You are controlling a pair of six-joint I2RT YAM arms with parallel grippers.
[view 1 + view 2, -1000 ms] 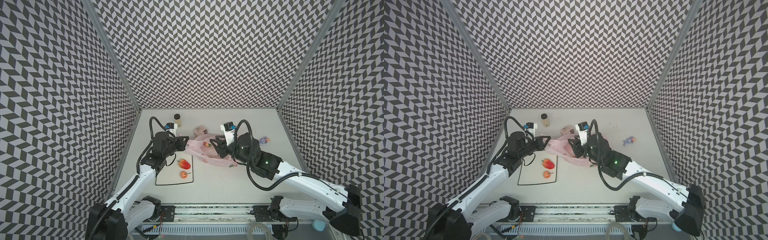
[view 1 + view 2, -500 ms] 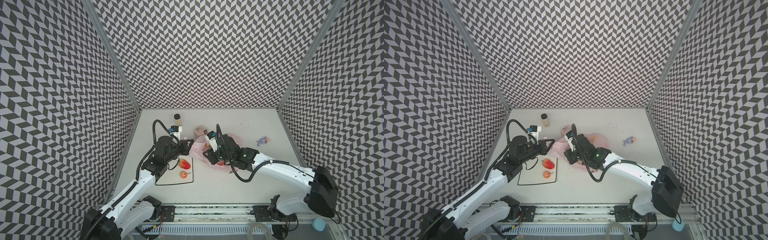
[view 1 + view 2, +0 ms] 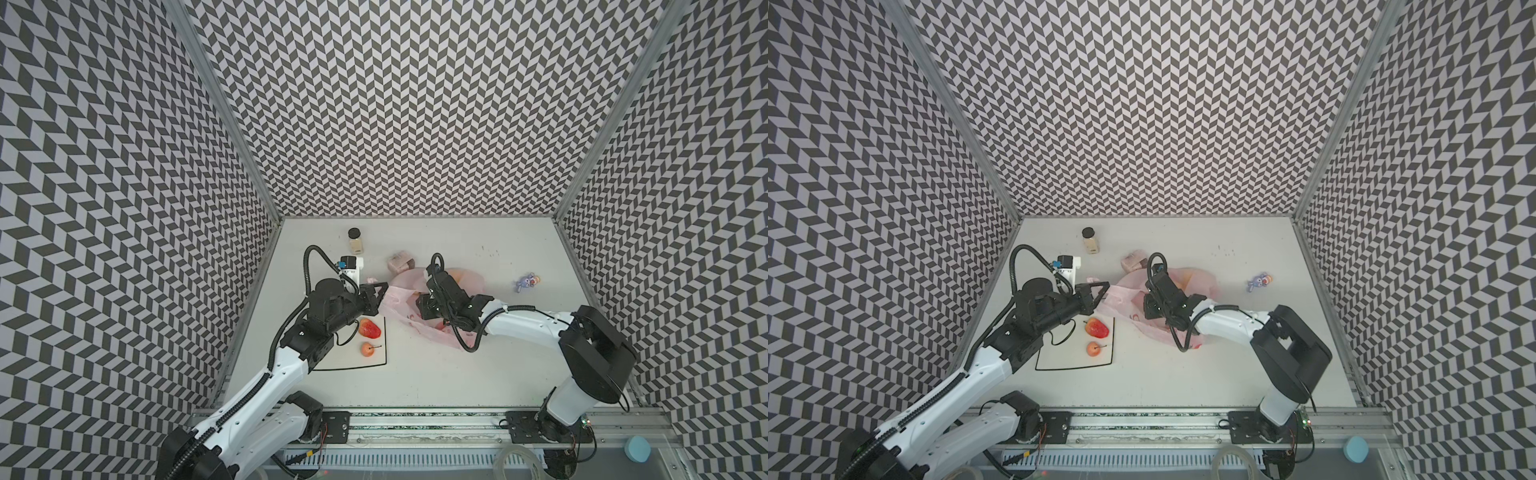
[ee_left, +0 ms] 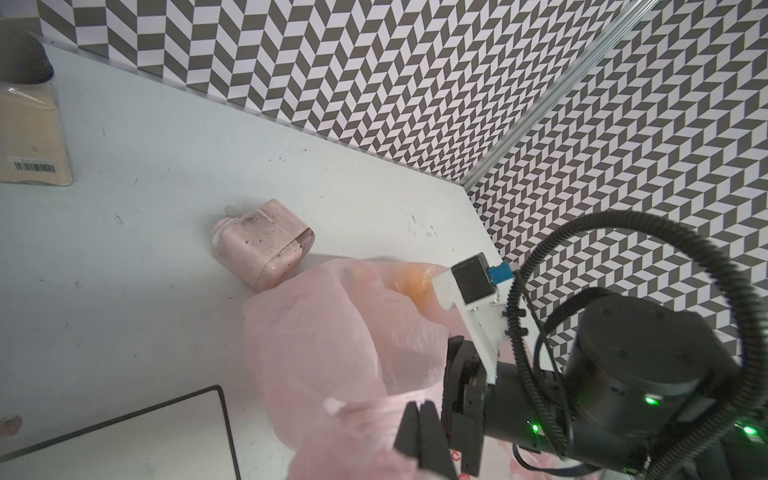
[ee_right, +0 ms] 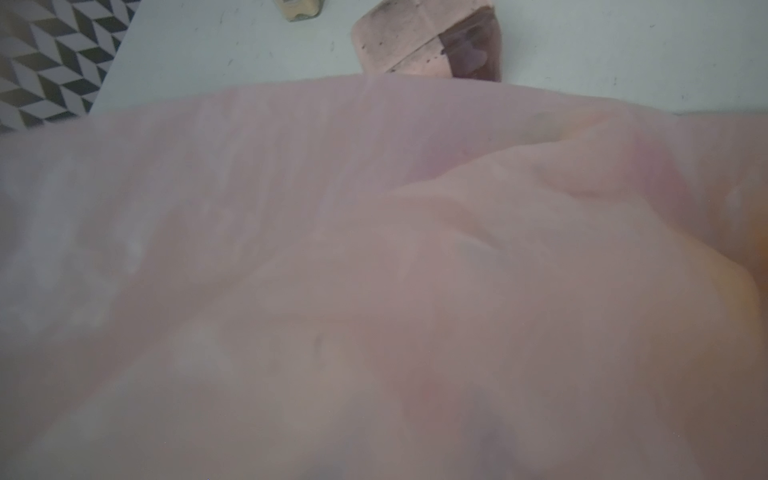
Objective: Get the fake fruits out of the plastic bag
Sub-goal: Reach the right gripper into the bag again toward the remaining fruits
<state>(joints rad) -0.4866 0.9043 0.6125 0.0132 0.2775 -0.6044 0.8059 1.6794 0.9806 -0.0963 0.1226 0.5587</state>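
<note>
Clamping: left gripper (image 3: 379, 291), jaws pressed fully together on a bunched loop handle of the plastic bag (image 3: 395, 300).
Bag look: thin, translucent, pale pink, crinkled, with red print near its front edge.
Bag place: mid-table between both arms, just beyond the far corner of the plate (image 3: 386, 357).
Right gripper (image 3: 423, 309): reaching into the bag's mouth, fingertips hidden by film; opening and any hold impossible to tell.
Fruits out: red strawberry (image 3: 369, 328) and small peach-coloured fruit (image 3: 368, 350), both on the white black-rimmed plate, near each other but apart.
Fruit inside: yellow-orange fruit (image 4: 411, 282), glowing through the film at the bag's far end.
Left wrist view only: closed fingers (image 4: 415, 436) on the twisted handle; speckled pinkish box (image 4: 262, 245) just beside the bag.
Right wrist view only: blurred pink film over nearly everything.
Both top views only: purple toy figure (image 3: 525, 282), well apart on the right.
</note>
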